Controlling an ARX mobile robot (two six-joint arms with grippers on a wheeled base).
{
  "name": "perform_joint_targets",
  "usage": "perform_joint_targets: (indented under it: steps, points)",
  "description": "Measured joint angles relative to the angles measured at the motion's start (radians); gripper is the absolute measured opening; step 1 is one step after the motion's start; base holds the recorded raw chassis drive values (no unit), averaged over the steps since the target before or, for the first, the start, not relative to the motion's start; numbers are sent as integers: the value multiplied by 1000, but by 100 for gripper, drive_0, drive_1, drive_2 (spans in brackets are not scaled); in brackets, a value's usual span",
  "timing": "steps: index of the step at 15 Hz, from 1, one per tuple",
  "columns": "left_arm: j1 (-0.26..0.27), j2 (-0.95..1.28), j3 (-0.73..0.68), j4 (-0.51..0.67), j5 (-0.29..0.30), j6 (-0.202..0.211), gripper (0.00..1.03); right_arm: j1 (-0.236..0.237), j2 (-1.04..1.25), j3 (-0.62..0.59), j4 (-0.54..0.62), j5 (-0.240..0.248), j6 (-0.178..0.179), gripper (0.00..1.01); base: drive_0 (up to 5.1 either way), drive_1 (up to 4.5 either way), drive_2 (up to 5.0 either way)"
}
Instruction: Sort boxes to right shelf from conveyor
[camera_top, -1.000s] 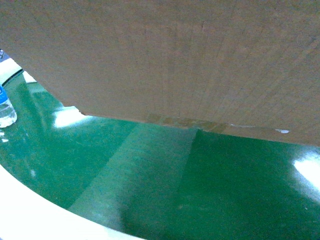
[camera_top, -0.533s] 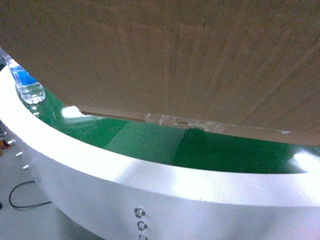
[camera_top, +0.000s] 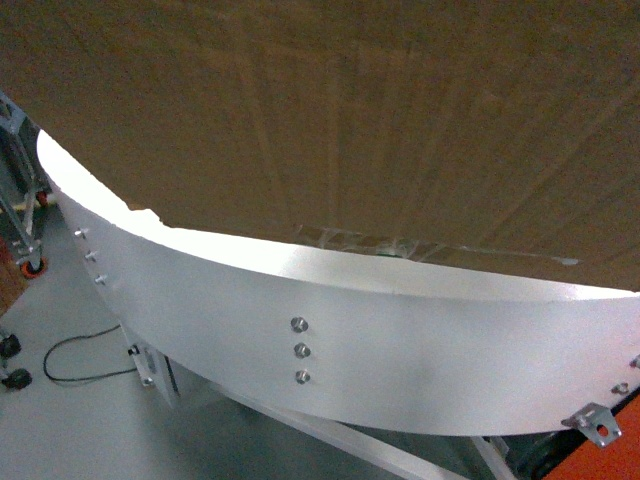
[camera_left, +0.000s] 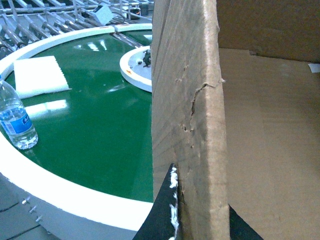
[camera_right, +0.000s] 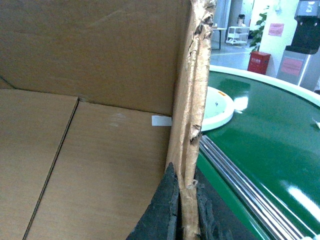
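One box (camera_top: 330, 110) is up off the belt (camera_left: 90, 130), w/ left jaws (camera_left: 200, 220) and right jaws (camera_right: 186, 210) each pinched on a torn side wall. Pickup looks done; carry to shelf and set-down remain, shelf not in view.

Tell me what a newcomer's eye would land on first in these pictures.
The large brown cardboard box dominates, filling the top of the head view above the conveyor's white rim. In each wrist view a ragged box wall is pinched between dark fingers: the left gripper on one wall, the right gripper on the opposite one. Behind, the glossy green belt carries a water bottle at left.
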Motion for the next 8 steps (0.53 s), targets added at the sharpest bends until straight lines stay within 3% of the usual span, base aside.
perform_joint_targets:
  steps: [1,3,8]
  points:
    - [-2,0,0,-6,0,0,4,0,0,0,-4,1,0,3,-10,-411,392]
    - [-2,-8,0,-1,-1,0,4,0,-9,0,3,1,0,3,-33,-33,-33]
    - [0,-7,0,-3,-1,0,4,0,-2,0,-1,0,0,3,-181,-181,-181]
